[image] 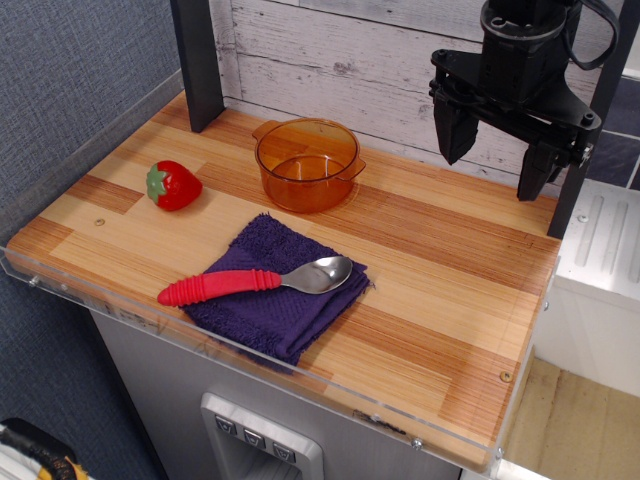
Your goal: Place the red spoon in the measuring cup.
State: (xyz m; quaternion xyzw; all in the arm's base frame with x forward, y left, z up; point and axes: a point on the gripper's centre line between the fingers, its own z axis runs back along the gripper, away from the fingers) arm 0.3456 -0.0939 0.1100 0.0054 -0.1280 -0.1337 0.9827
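The red spoon [250,282] lies on a purple cloth [280,290] near the front of the wooden table, silver bowl to the right, ribbed red handle pointing left. The measuring cup [306,163], see-through orange with small tab handles, stands upright and empty behind the cloth. My gripper [497,162] hangs open and empty above the table's back right, well to the right of the cup and apart from both things.
A red toy strawberry [173,185] sits at the left of the wooden table [450,290]. A dark post [197,60] stands at the back left. A clear plastic lip runs along the front edge. A white plank wall is behind.
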